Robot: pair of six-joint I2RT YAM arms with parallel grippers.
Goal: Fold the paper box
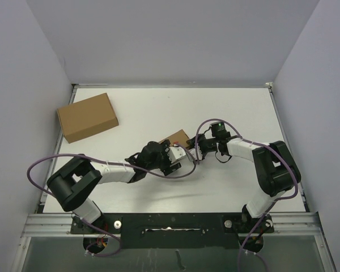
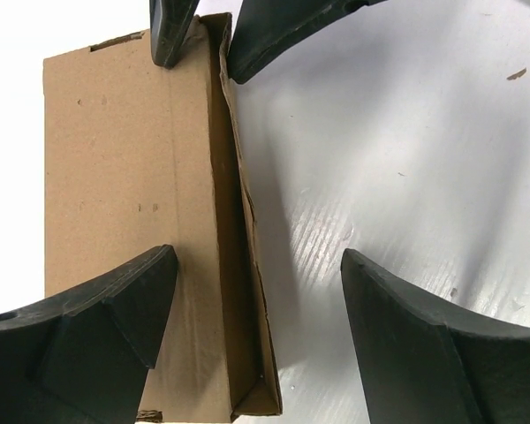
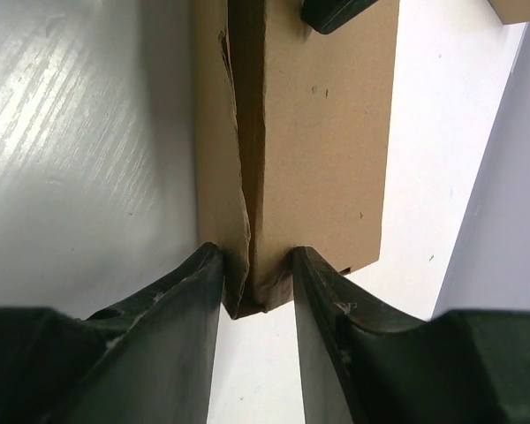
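The paper box (image 1: 178, 137) is a small flat brown cardboard mailer lying mid-table between both arms. In the left wrist view the paper box (image 2: 124, 203) lies under the left finger, with its long side wall (image 2: 238, 265) standing slightly ajar. My left gripper (image 2: 256, 300) is open and straddles that side wall, with one finger over the lid and one over the table. My right gripper (image 3: 256, 274) is partly open, closing on the side wall at the end of the paper box (image 3: 327, 132). Its fingertips (image 2: 172, 35) show at the far end in the left wrist view.
A larger plain brown cardboard box (image 1: 88, 117) lies at the back left of the white table (image 1: 226, 113); its corner (image 3: 523, 9) shows in the right wrist view. Grey walls enclose the table on three sides. Purple cables loop beside both arms.
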